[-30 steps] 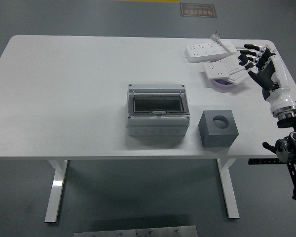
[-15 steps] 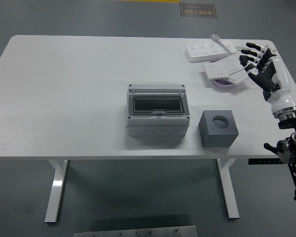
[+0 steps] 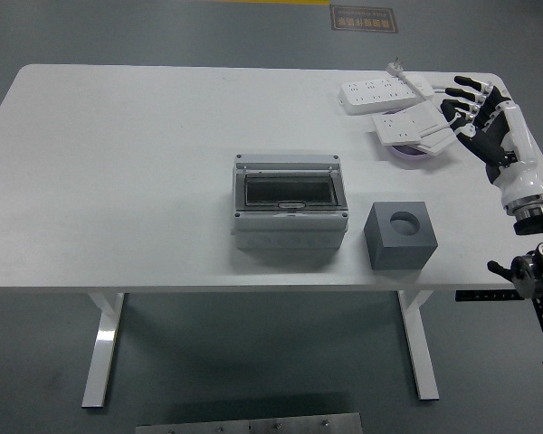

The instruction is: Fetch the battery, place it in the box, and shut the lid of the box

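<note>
My right hand (image 3: 480,117) hovers with fingers spread, empty. I judge the fetch step in hand. No battery identifiable; power strips (image 3: 407,127) lie just left of the fingertips. The box (image 3: 290,210), lid shut, sits well left, nearer me.
</note>
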`<state>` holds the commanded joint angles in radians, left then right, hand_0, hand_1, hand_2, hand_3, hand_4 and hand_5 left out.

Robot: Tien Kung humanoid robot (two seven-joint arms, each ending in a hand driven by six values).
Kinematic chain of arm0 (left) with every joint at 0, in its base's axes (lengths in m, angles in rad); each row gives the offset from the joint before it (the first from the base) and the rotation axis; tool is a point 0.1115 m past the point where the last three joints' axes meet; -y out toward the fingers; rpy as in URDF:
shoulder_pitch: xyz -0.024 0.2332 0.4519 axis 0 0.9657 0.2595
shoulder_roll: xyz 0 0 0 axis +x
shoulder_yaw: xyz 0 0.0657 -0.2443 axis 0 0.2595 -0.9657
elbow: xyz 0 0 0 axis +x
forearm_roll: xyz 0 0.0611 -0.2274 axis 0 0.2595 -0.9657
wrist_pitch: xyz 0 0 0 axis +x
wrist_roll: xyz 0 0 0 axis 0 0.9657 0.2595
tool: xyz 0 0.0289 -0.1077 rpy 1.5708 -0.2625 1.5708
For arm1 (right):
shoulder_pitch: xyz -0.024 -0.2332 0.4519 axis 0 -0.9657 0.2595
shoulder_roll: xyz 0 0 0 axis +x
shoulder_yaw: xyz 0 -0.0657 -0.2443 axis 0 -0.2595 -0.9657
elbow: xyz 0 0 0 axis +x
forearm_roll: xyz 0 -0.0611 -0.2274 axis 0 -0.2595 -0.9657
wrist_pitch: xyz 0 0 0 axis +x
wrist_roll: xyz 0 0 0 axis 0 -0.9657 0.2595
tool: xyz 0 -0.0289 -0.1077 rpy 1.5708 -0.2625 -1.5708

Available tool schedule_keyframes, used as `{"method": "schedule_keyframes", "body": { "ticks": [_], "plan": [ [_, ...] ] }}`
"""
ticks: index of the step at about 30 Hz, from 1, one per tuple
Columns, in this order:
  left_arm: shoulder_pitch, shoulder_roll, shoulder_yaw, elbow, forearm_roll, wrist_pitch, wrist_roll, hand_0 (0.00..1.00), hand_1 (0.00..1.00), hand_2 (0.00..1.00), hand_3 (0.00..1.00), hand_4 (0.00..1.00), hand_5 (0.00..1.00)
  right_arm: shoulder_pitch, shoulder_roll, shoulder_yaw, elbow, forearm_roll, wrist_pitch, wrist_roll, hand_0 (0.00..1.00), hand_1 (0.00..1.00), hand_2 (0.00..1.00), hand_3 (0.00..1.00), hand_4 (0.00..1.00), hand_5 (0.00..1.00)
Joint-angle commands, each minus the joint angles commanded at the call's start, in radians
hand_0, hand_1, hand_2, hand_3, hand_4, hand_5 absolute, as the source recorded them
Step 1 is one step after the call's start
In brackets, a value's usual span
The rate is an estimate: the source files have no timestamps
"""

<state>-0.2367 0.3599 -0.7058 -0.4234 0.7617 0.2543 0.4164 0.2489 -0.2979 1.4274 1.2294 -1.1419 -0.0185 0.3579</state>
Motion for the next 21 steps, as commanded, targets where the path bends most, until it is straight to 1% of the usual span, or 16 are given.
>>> {"method": "schedule_keyframes", "body": {
  "ticks": [21],
  "plan": [
    [0.008,0.025,-0.010,0.000,0.020,-0.012,0.009,0.615,0.693,0.617,0.595,0.644,0.061,-0.027,-0.001,-0.028,0.018,-0.007,0.001,-0.005,0.697,0.715,0.737,0.782,0.835,0.287]
  ]
}}
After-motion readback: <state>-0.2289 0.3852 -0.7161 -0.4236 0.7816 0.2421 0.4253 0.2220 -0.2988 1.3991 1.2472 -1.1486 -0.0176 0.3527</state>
